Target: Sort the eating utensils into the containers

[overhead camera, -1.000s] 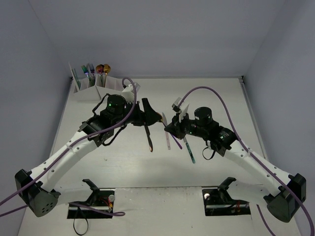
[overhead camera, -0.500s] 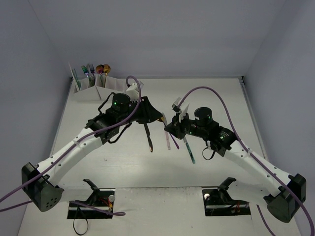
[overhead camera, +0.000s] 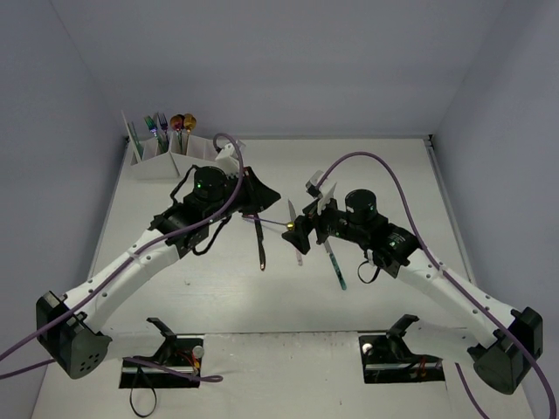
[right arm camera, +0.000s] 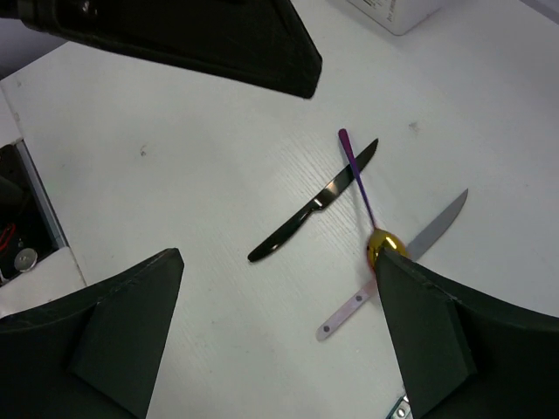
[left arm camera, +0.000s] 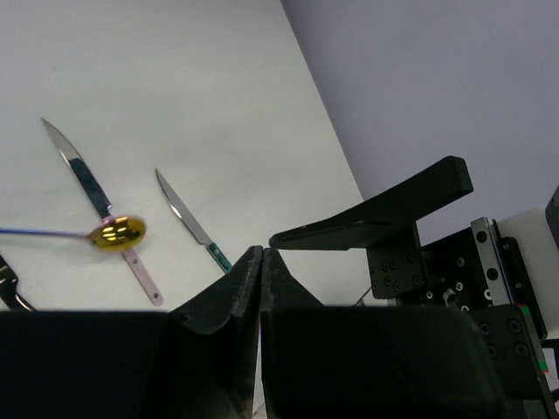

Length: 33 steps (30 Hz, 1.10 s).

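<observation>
A spoon with a gold bowl and a thin purple handle lies on the table, across a pink-handled knife. A black knife lies to its left and a teal-handled knife to its right. My right gripper is open well above the spoon, nothing between the fingers. My left gripper hovers just behind the spoon, shut on nothing. The containers, a white rack at the back left, hold several upright utensils.
The two grippers hang close together over the table's middle, the left fingers showing at the top of the right wrist view. Purple cables loop over both arms. Grey walls close the table on three sides.
My right gripper has opened and let go of the gold spoon, which now lies lower, on the pink-handled knife. My left gripper has shut and shifted slightly back.
</observation>
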Motion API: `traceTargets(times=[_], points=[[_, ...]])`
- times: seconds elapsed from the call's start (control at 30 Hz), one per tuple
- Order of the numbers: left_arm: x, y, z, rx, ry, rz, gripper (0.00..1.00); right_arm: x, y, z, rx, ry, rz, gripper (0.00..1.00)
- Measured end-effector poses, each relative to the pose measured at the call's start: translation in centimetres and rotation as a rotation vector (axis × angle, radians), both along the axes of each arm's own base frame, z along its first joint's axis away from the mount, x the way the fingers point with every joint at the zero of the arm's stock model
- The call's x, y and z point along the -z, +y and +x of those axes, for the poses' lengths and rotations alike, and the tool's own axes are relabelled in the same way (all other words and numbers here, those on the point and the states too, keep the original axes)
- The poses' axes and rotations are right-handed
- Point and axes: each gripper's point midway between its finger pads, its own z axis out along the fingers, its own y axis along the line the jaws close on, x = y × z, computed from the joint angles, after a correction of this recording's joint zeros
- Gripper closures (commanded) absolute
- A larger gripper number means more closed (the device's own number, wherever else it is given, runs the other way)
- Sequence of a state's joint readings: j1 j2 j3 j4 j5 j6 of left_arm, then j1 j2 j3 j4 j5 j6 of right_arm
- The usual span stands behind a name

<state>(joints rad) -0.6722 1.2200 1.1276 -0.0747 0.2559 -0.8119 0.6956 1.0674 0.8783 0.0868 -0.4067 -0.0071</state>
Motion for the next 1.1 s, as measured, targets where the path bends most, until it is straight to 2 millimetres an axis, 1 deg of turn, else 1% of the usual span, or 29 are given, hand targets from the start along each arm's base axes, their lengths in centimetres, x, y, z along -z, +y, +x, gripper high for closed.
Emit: traceTargets(times=[0.07,0.17,0.27,0.33,0.4,0.43,0.47,0.5,0.53,0.6,0.7,0.77,0.8,0.87,0.97,1.07,1.1], points=[[0.0,0.9,0.7,-0.032,-0.006,0.012,1.0,0.2,-0.2,0.3,0.021,-0.001,-0.006,0.06],[0.0,2.7,2.1,-0.089,-0.02,0.057,1.0,0.6,-0.6,0.7,0.055,-0.001,-0.02,0.05],[0.3,4.2,2.8,-0.119,-0.047,0.129,0.99,1.2,-1.3,1.4,0.11,-0.001,-0.04,0.04],[1.1,4.6,2.7,-0.103,-0.065,0.193,0.91,1.5,-2.1,1.9,0.168,0.003,-0.047,0.03],[2.5,4.9,2.5,-0.067,-0.083,0.277,0.86,1.9,-3.5,2.7,0.26,0.013,-0.06,0.03],[3.2,5.0,2.6,-0.048,-0.091,0.318,0.8,2.1,-4.4,3.2,0.312,0.02,-0.065,0.03],[4.0,5.1,2.7,-0.03,-0.097,0.358,0.72,2.2,-5.4,3.8,0.367,0.026,-0.071,0.03],[4.9,5.1,3.0,-0.009,-0.101,0.401,0.67,2.3,-6.4,4.4,0.42,0.036,-0.072,0.03],[5.7,5.0,3.5,0.013,-0.107,0.444,0.63,2.5,-7.6,5.0,0.476,0.05,-0.071,0.03],[7.3,4.6,4.6,0.058,-0.118,0.521,0.59,2.9,-10.1,6.1,0.589,0.083,-0.069,0.03],[9.4,3.6,6.6,0.124,-0.139,0.618,0.59,4.0,-14.0,7.2,0.743,0.145,-0.059,0.03],[10.3,2.9,8.1,0.173,-0.167,0.674,0.59,4.9,-15.9,7.5,0.817,0.189,-0.049,0.03],[10.5,2.4,8.9,0.197,-0.183,0.696,0.59,5.4,-16.5,7.5,0.838,0.212,-0.044,0.03],[10.8,1.1,10.6,0.247,-0.227,0.728,0.59,6.2,-17.4,7.4,0.866,0.257,-0.031,0.03],[11.6,-0.8,13.1,0.323,-0.288,0.762,0.6,6.9,-18.0,7.2,0.88,0.299,-0.017,0.03],[13.9,-2.4,14.4,0.414,-0.302,0.789,0.63,6.9,-17.6,7.0,0.864,0.317,0.0,0.03],[15.0,-2.8,14.6,0.447,-0.296,0.797,0.63,6.8,-17.5,7.0,0.857,0.32,0.003,0.03]])
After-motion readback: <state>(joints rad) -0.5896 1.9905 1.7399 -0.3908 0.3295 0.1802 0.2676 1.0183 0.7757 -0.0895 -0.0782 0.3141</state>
